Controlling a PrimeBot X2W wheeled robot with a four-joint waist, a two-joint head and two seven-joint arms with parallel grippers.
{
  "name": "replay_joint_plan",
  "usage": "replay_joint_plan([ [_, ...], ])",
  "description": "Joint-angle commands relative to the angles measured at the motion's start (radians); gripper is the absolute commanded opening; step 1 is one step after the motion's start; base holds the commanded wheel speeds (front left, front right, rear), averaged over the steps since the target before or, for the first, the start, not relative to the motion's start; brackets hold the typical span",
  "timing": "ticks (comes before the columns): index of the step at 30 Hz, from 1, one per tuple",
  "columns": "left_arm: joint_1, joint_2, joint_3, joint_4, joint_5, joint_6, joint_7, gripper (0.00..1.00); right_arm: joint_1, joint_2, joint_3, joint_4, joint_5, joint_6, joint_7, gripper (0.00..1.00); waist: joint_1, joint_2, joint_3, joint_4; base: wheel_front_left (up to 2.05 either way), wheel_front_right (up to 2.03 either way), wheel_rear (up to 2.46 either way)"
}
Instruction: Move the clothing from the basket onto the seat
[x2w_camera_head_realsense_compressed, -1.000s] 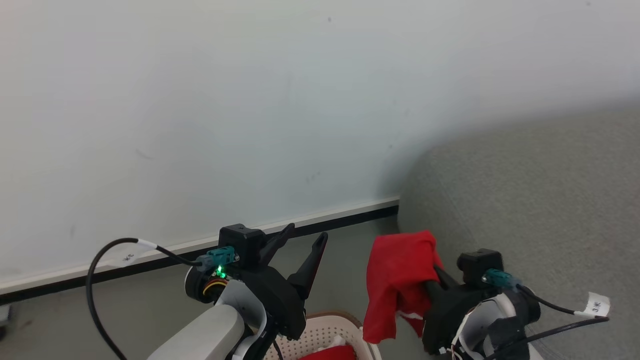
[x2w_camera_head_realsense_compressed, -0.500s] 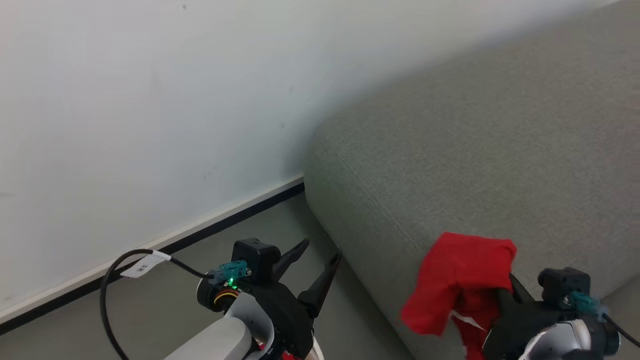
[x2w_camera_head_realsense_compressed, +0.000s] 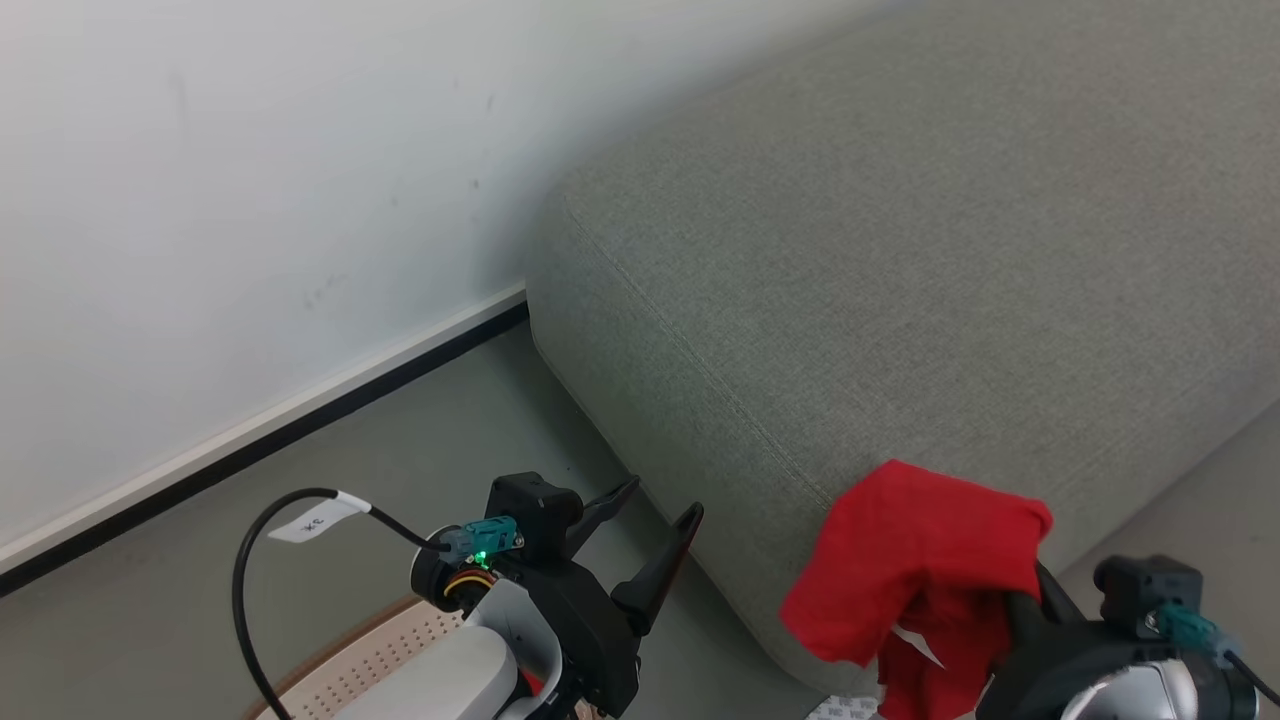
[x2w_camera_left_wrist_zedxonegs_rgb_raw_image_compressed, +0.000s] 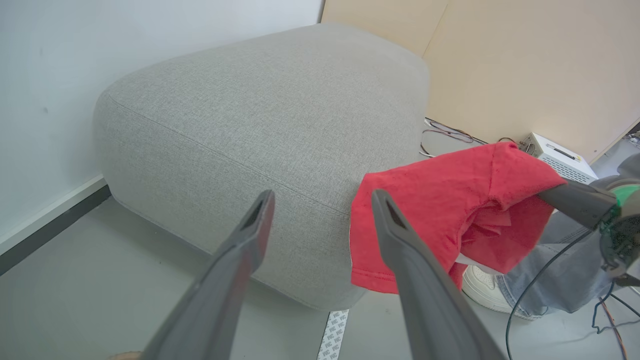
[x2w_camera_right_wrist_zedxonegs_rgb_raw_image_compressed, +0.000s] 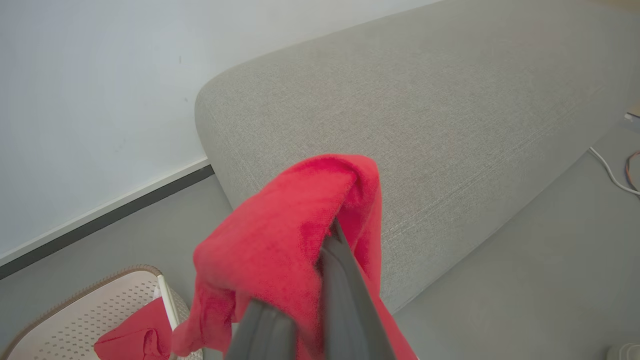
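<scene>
My right claw is pressed together on a red garment, both dark fingers pinching a fold of it. The cloth drapes over the tips and hangs in loose folds on either side (a sliver of white trim peeks out low down in the head view). It is in the air, not lying on anything.

Over on the left, my left claw is spread wide with nothing between its fingers, pointing towards the far side.

Just beyond the hanging garment is the seat, a big light grey cushion with a seam running along its near edge. The garment dangles by the near edge at the seat's rounded corner. Whether it brushes the side I cannot tell, but it is not on top.

Down at the near left is the basket, cream with a brown rim and perforated sides, standing on the grey floor apart from the seat. Another red garment lies inside it against the wall.

Further out, a white wall with a dark skirting strip runs along the far left. In my left wrist view, off to the right past the seat, there is a person's white shoe and blue trouser leg, a pale box and loose cables by a beige panel.
</scene>
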Motion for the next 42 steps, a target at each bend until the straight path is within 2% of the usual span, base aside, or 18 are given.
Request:
replay_joint_plan([
  [1, 0.008, 0.005, -0.004, 0.002, 0.008, 0.003, -0.003, 1.00, -0.015, -0.007, 0.008, -0.006, -0.003, 0.000, 0.002, 0.00, -0.0001, -0.0001, 0.009, -0.007, 0.00, 0.00, 0.00],
  [5, 0.005, 0.018, -0.007, -0.018, 0.017, 0.012, -0.002, 1.00, -0.098, -0.035, 0.051, 0.005, 0.031, 0.000, 0.012, 0.00, -0.0001, -0.0001, 0.042, -0.008, 0.00, 0.00, 0.00],
  [9, -0.003, 0.032, -0.010, -0.061, 0.044, 0.032, -0.012, 1.00, -0.244, -0.089, 0.086, 0.059, 0.105, 0.000, -0.002, 0.00, -0.0001, -0.0001, 0.101, -0.002, 0.00, 0.00, 0.00],
  [17, -0.054, 0.069, -0.066, -0.152, 0.133, 0.032, -0.004, 1.00, -0.583, -0.191, 0.020, 0.265, 0.297, 0.000, -0.055, 0.00, -0.0001, -0.0001, 0.286, 0.087, 0.00, 0.00, 0.00],
  [22, -0.086, 0.126, -0.085, -0.233, 0.207, 0.048, 0.000, 1.00, -0.819, -0.248, -0.005, 0.436, 0.340, 0.000, -0.082, 0.00, -0.0001, -0.0001, 0.422, 0.124, 0.00, 0.00, 0.00],
  [25, -0.074, 0.150, -0.084, -0.291, 0.211, 0.047, -0.009, 1.00, -0.951, -0.298, -0.057, 0.528, 0.374, 0.001, -0.110, 0.00, -0.0001, -0.0001, 0.498, 0.149, 0.00, 0.00, 0.00],
  [29, -0.064, 0.201, -0.080, -0.339, 0.234, 0.047, -0.034, 1.00, -1.072, -0.356, -0.101, 0.613, 0.339, 0.001, -0.119, 0.00, -0.0001, -0.0001, 0.576, 0.173, 0.00, 0.00, 0.00],
  [32, -0.062, 0.211, -0.084, -0.369, 0.256, 0.053, -0.064, 1.00, -1.122, -0.444, -0.117, 0.665, 0.291, 0.000, -0.115, 0.00, -0.0001, -0.0001, 0.604, 0.203, 0.00, 0.00, 0.00],
  [35, -0.041, 0.220, -0.094, -0.393, 0.283, 0.070, -0.090, 1.00, -1.132, -0.480, -0.132, 0.718, 0.257, 0.000, -0.125, 0.00, -0.0001, -0.0001, 0.621, 0.213, 0.00, 0.00, 0.00],
  [38, -0.040, 0.232, -0.094, -0.423, 0.300, 0.085, -0.101, 1.00, -1.128, -0.498, -0.156, 0.769, 0.246, 0.000, -0.141, 0.00, -0.0001, -0.0001, 0.647, 0.219, 0.00, 0.00, 0.00],
  [42, -0.028, 0.248, -0.094, -0.452, 0.307, 0.096, -0.104, 1.00, -1.087, -0.468, -0.153, 0.814, 0.203, 0.000, -0.170, 0.00, -0.0001, -0.0001, 0.663, 0.222, 0.00, 0.00, 0.00],
])
